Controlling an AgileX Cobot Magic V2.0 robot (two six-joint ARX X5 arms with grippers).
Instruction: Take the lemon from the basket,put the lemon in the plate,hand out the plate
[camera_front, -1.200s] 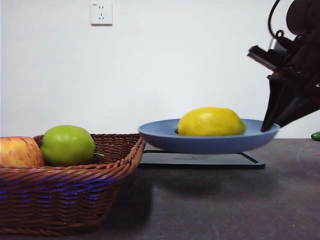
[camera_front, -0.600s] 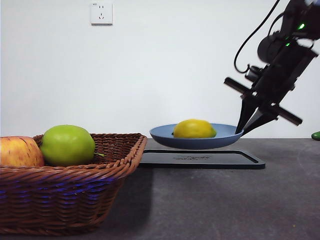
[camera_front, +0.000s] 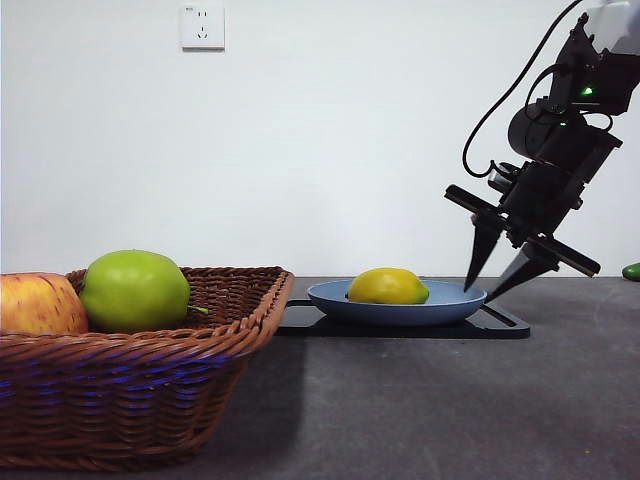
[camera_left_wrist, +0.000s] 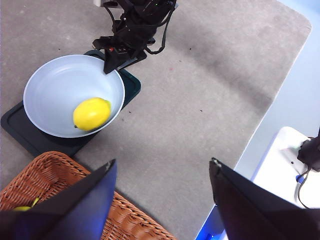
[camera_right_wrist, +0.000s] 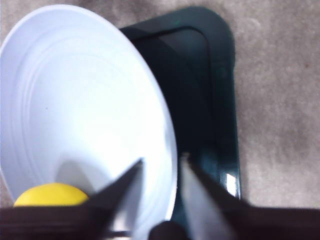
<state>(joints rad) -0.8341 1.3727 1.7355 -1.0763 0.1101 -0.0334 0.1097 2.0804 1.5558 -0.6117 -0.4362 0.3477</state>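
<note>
Plate (camera_front: 396, 303) with lemon (camera_front: 388, 286) now back down on black tray (camera_front: 497, 324); we see right gripper (camera_front: 494, 279) parted, released at rim. Left gripper (camera_left_wrist: 162, 172) idles wide, empty. Hand-out looks finished.

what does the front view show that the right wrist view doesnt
Only the front view shows the basket with the green apple and the red-yellow apple in it, plus the wall socket. Only the right wrist view looks down into the plate's pale inside, with the right gripper open astride its rim. Both show the lemon lying in the plate, which rests on the black tray, with the right gripper at the plate's edge.
</note>
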